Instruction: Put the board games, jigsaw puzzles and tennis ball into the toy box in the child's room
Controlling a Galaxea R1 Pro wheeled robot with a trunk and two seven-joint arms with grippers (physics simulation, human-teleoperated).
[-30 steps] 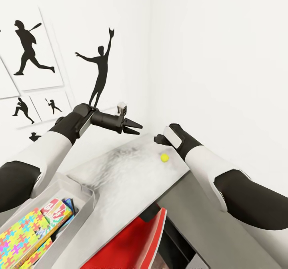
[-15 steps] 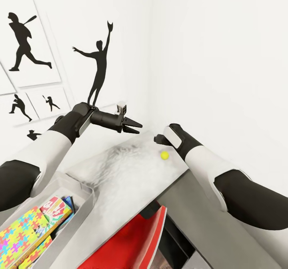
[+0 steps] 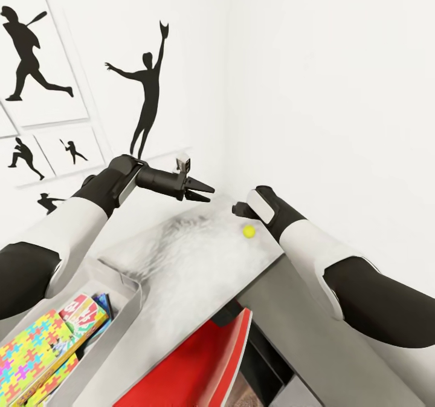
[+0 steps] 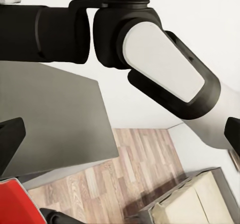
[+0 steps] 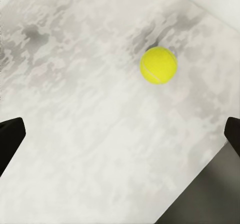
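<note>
While the tennis ball (image 3: 248,231) sits alone on the white table (image 3: 193,262) near its far corner, the head view shows wide bare top around the ball. The toy box (image 3: 124,310), far from the ball, holds jigsaw puzzles (image 3: 30,349) and a board game (image 3: 84,317); its writing is too small to read. The left gripper (image 3: 204,190) hangs above the table with its fingers wide open. In the left wrist view, the right arm (image 4: 165,69) is close by. In the right wrist view, the ball (image 5: 158,65) lies near the table edge, and the right gripper's fingers (image 5: 10,136) are wide apart
</note>
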